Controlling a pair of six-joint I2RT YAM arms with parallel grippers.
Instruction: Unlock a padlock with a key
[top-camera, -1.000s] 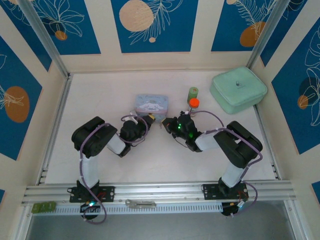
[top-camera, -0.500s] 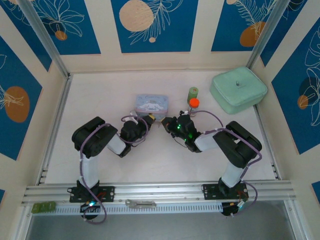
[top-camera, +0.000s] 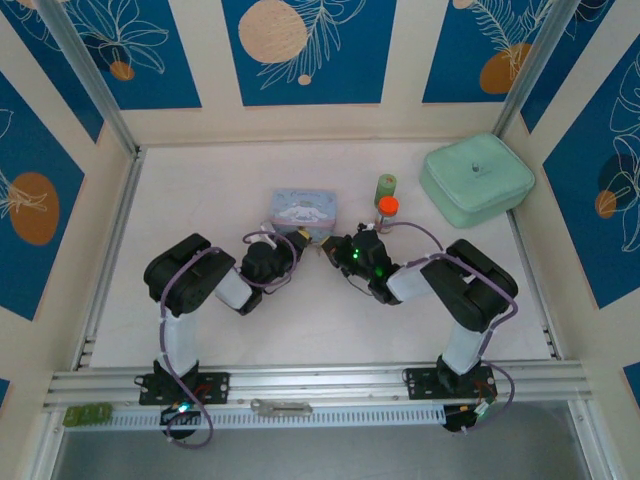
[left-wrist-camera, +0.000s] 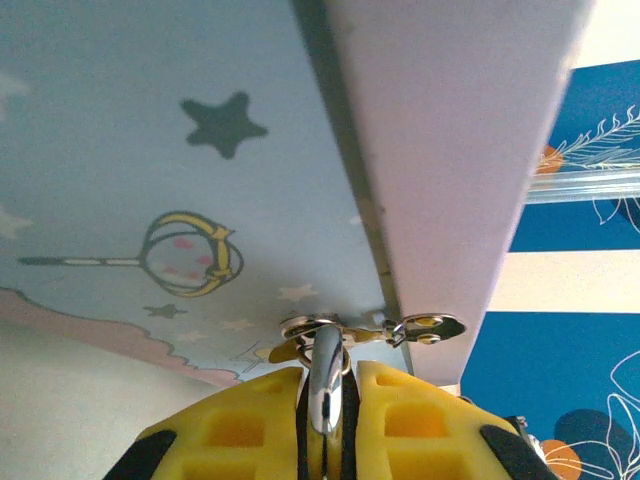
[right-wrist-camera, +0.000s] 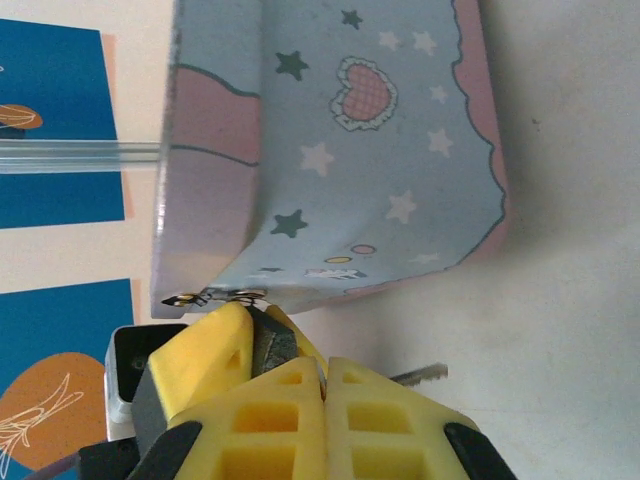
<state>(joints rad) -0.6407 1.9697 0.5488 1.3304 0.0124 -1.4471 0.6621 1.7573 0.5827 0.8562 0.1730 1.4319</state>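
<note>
Left jaws: nearly shut; the left gripper (left-wrist-camera: 329, 372) pinched a thin silver loop between its yellow fingers (left-wrist-camera: 250, 420), which I took for the padlock's shackle.
Right jaws: fully shut; the right gripper (right-wrist-camera: 305, 365) clamped the key, with only a toothed tip sticking out past the fingers.
Padlock (left-wrist-camera: 327, 395): held at the middle of the table (top-camera: 200, 200), just in front of the tin's near side; its body was hidden behind the fingers.
Key (right-wrist-camera: 425, 374): held just beside the tin's near right corner, its tip close above the tabletop.
Done so far: by my reading, both padlock and key were in hand and had been brought close together.
Left to do: the key was not seen in the keyhole, so lining it up, pushing it in and turning it seemed to remain; whether the shackle had sprung could not be told.
Tin (top-camera: 303, 210): pale blue, starred, touching or almost touching both sets of fingertips.
Bottle (top-camera: 388, 206): orange-capped, near the right gripper, toward the far edge.
Case (top-camera: 477, 180): mint green, at the far right corner, well apart.
</note>
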